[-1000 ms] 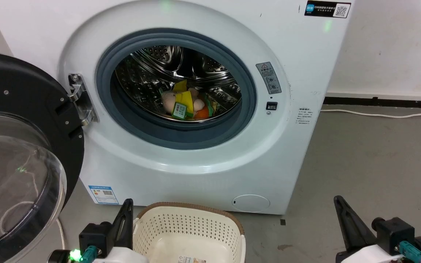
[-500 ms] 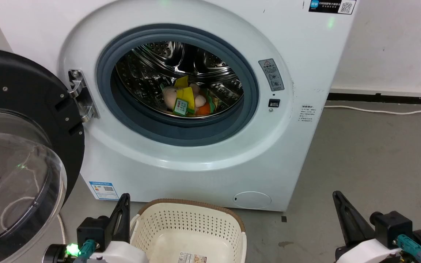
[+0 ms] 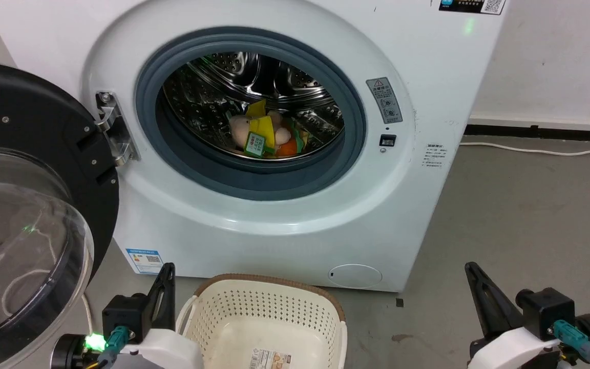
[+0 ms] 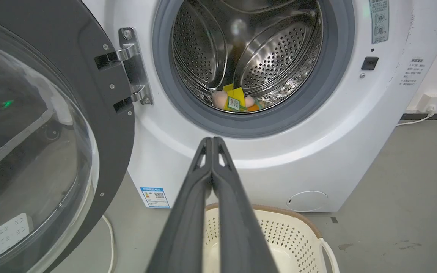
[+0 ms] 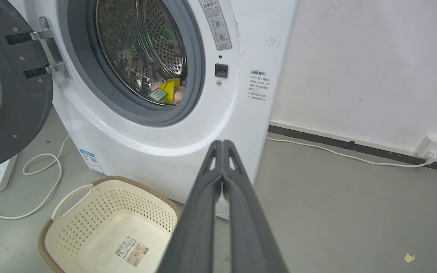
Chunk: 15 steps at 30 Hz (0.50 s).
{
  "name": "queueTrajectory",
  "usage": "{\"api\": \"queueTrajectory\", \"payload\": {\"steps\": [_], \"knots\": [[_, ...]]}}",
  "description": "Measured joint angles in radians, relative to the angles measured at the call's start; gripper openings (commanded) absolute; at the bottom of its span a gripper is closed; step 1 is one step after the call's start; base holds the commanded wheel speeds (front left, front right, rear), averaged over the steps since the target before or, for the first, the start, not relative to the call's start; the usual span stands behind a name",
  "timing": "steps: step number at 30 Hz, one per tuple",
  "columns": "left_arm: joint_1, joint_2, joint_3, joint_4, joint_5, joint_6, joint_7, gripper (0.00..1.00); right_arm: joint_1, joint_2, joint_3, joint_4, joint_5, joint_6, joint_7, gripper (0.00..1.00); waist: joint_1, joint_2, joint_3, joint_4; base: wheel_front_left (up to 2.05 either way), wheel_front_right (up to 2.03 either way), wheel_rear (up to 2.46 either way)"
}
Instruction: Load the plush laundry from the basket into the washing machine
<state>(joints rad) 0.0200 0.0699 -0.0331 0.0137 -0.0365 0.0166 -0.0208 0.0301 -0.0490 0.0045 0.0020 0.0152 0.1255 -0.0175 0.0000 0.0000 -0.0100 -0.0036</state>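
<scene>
Black-rimmed door (image 3: 28, 118) gapes at far left. Left gripper (image 4: 211, 140), lower left: jaws pressed together. Centre, the plush laundry (image 3: 261, 136) lies in the washing machine (image 3: 285, 220) drum, above the basket (image 3: 269, 281); likely soft, light, pinchable at any bulge. Right gripper (image 5: 222, 142), lower right: jaws likewise together.

Head camera looks forward and down on the washer (image 3: 274, 225), close, with the basket (image 3: 270, 280) at its bottom edge. Left wrist camera, lower, faces the drum (image 4: 271, 57) almost head-on; right wrist camera sits farther right, viewing it at a slant. All three share washer, open door (image 3: 28, 118) and basket.
</scene>
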Motion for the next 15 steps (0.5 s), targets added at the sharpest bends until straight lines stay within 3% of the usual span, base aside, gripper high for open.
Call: {"api": "queueTrajectory", "payload": {"steps": [15], "knots": [[-0.005, -0.019, 0.030, -0.009, 0.034, -0.011, 0.021, 0.00, -0.018, 0.000, -0.002, 0.000, -0.008, 0.000, 0.016, 0.00, 0.0000, 0.0000, 0.010, 0.004, 0.00, 0.00, 0.00]]}}
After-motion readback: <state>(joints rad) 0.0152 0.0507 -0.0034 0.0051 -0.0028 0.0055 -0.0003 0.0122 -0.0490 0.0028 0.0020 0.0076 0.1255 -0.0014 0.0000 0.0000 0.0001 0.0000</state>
